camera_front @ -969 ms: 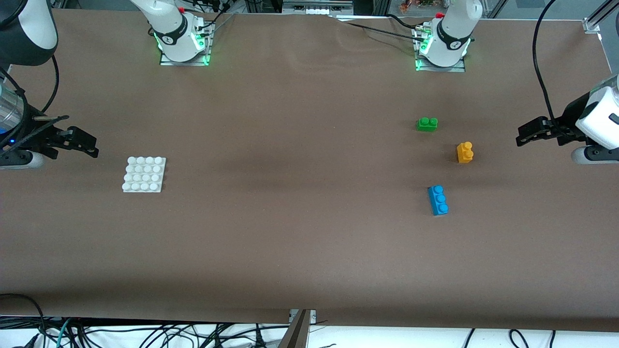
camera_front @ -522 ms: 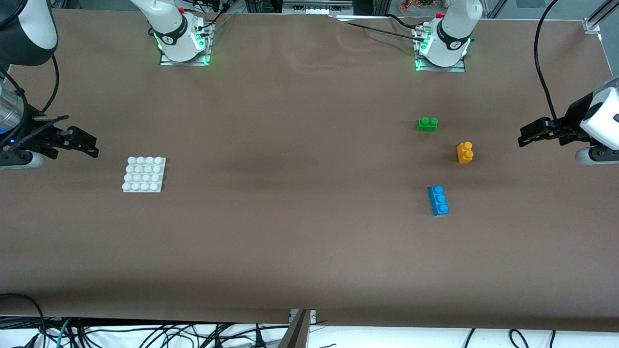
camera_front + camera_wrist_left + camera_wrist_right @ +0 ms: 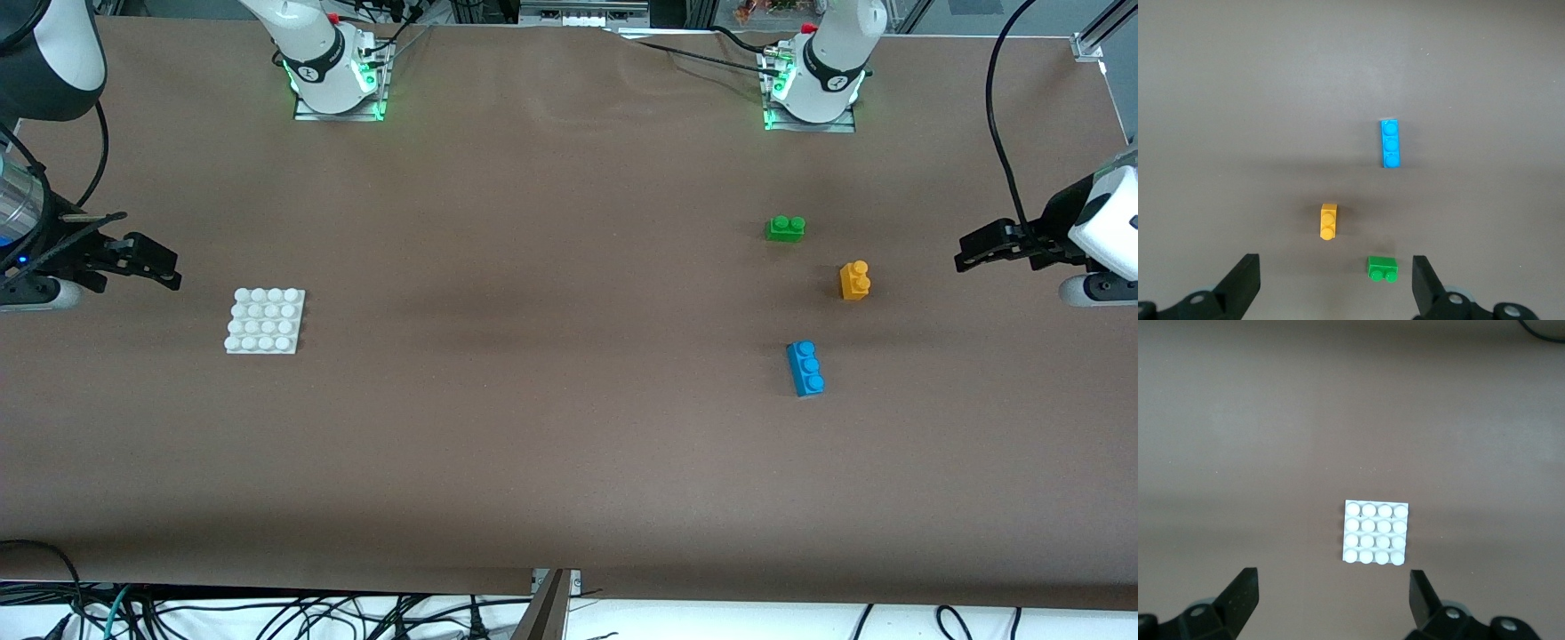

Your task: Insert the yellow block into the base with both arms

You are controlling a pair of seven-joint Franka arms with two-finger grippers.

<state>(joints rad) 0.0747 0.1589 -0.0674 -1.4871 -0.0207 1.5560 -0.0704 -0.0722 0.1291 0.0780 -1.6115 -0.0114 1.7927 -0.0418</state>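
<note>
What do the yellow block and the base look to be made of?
Yellow block: likely moulded plastic, smooth, uniform orange-yellow with two rounded studs. Base: probably the same kind of plastic, plain white, a flat square of moulded round studs. Neither shows any clear gloss.

Yellow block: small orange-yellow brick, two round studs up, lying flat on the worktop toward the left arm's end, untouched.
Base: flat square white plate, four-by-four round studs up, flat on the worktop toward the right arm's end, well apart from the block.
</note>
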